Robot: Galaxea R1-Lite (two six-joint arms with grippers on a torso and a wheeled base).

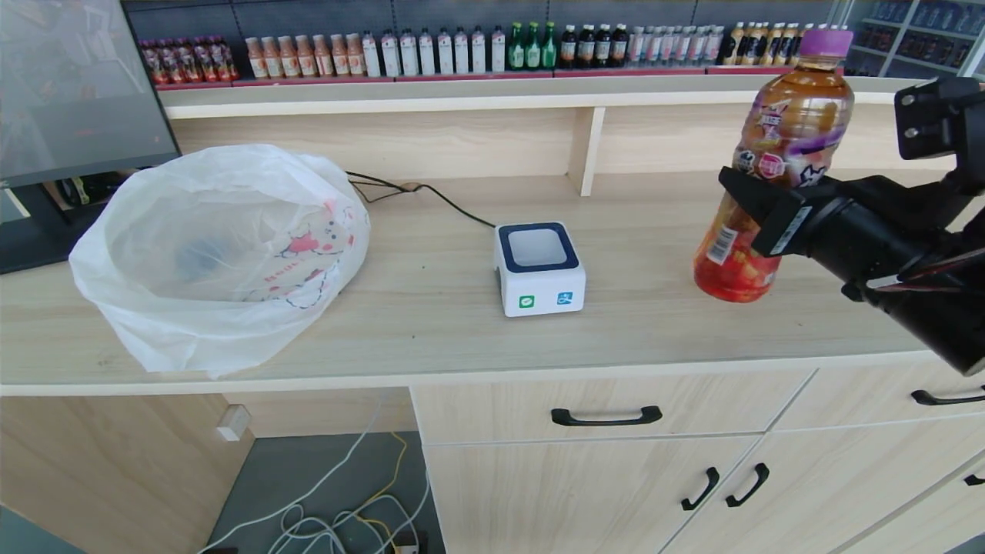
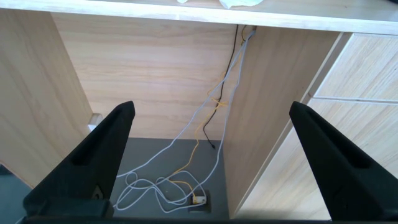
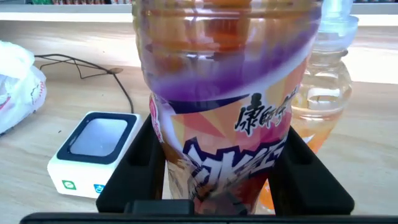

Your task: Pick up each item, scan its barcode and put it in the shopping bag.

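In the head view, one tea bottle [image 1: 793, 115] with a purple cap is seen at the right side of the wooden counter [image 1: 431, 323], clamped at its middle by the right gripper [image 1: 762, 208]. Its long axis is almost vertical: the cap points up and is leaned a little to the right, and the barcode on the label is turned toward the left. Its bottom is lifted clear of the counter. One white barcode scanner [image 1: 539, 269] with a blue frame is placed near the middle of the counter, window up, and one open white shopping bag [image 1: 223, 254] is placed at the left. In the left wrist view, the left gripper [image 2: 211, 168] is found below the counter edge, its two black fingers [image 2: 99, 162] spread wide apart with nothing between them, above white and yellow cables [image 2: 186, 186] on the floor. In the right wrist view, the tea bottle [image 3: 224, 62] is pressed between the two jaws of the right gripper [image 3: 217, 180]. One second bottle [image 3: 326, 87] with orange drink is seen just behind it, and the scanner [image 3: 93, 152] and the bag [image 3: 18, 93] are seen farther off.
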